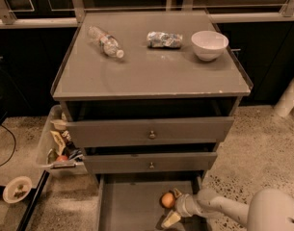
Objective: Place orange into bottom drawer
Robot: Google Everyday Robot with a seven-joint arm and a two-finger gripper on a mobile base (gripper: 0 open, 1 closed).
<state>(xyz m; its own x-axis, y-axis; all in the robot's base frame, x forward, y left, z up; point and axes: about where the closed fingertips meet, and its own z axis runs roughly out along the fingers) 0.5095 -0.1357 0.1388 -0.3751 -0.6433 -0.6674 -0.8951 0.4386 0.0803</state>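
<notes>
The orange (pixel 167 199) lies on the floor of the pulled-out bottom drawer (pixel 129 206), near its right wall. My gripper (pixel 173 206) reaches in from the right at drawer level. It is open: one finger sits just behind the orange, and the other (pixel 170 219) lies in front of it, apart from the fruit. The orange sits at the mouth of the fingers, close to the rear one. My arm (pixel 219 207) runs off to the lower right.
Two grey drawers with knobs (pixel 151 134) are partly open above the bottom drawer. The cabinet top holds a plastic bottle (pixel 105 41), a crushed can (pixel 164 39) and a white bowl (pixel 209 44). A bin of clutter (pixel 55 148) and a plate (pixel 16 189) are at the left, and a white post (pixel 288 97) at the right.
</notes>
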